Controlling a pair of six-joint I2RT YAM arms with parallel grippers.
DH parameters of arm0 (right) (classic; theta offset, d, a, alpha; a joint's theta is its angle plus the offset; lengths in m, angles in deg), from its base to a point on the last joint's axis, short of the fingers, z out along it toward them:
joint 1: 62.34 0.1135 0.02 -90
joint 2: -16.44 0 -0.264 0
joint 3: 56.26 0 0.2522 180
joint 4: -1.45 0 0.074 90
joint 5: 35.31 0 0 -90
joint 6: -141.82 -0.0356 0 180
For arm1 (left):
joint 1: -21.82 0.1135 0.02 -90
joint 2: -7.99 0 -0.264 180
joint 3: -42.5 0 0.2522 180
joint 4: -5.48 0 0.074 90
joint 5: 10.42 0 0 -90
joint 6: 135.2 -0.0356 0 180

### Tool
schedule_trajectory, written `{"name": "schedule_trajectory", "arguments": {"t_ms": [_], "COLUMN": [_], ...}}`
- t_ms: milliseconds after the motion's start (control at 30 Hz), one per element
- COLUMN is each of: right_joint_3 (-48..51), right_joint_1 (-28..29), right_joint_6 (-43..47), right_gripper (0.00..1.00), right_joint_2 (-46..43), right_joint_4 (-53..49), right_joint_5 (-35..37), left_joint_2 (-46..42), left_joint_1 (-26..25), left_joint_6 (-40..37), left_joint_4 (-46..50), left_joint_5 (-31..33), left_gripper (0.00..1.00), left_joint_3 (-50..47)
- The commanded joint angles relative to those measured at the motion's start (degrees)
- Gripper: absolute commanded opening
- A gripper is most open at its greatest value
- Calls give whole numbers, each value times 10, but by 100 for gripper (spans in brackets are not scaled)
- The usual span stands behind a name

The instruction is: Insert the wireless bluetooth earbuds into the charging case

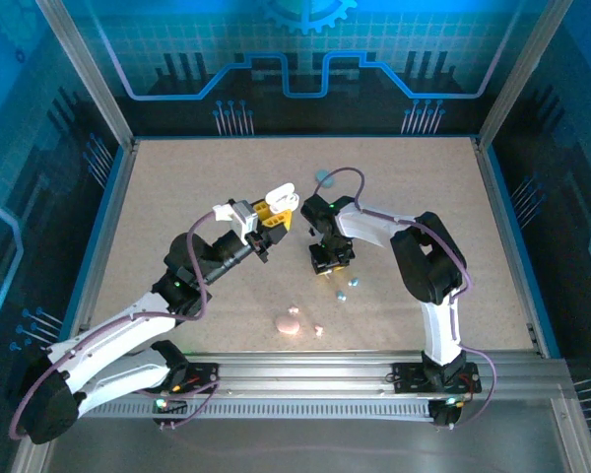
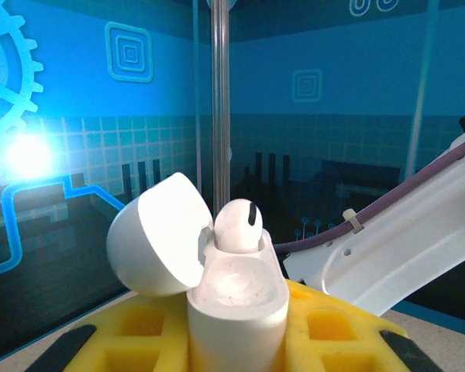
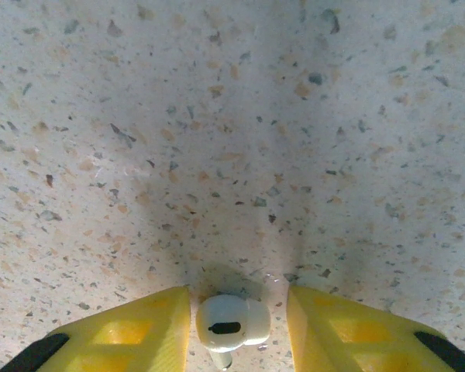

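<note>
One white earbud (image 2: 239,225) seated in open charging case (image 2: 236,310), mid-frame; left gripper (image 1: 268,219) clenched on case. Second white earbud (image 3: 231,322) lies on table (image 3: 217,116), bottom centre of right wrist view, between fingers of released right gripper (image 1: 331,258).

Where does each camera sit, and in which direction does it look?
Top external: above, behind the bases, looking down on the table; both arms, left hand, right hand.
Left wrist: on that arm, facing the blue wall; its fingers hold the open white case.
Right wrist: facing straight down at the table; its fingers flank a white earbud.
Shared: the white case, top external and left wrist.
</note>
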Motion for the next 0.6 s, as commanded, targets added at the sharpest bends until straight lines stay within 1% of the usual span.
{"name": "schedule_trajectory", "arguments": {"t_ms": [0, 333, 567], "right_joint_3": [-10, -12, -12], "right_joint_1": [8, 15, 13], "right_joint_6": [-14, -21, -16], "right_gripper": [38, 35, 36], "right_joint_2": [9, 3, 15], "right_joint_4": [-28, -30, -19], "right_joint_5": [9, 16, 18], "left_joint_2": [-8, -4, -3], "left_joint_1": [-4, -4, -3], "left_joint_6": [-5, -2, -1], "left_joint_4": [-22, -22, -23], "left_joint_5": [1, -1, -2], "left_gripper": [23, 23, 23], "left_joint_3": [5, 8, 8]}}
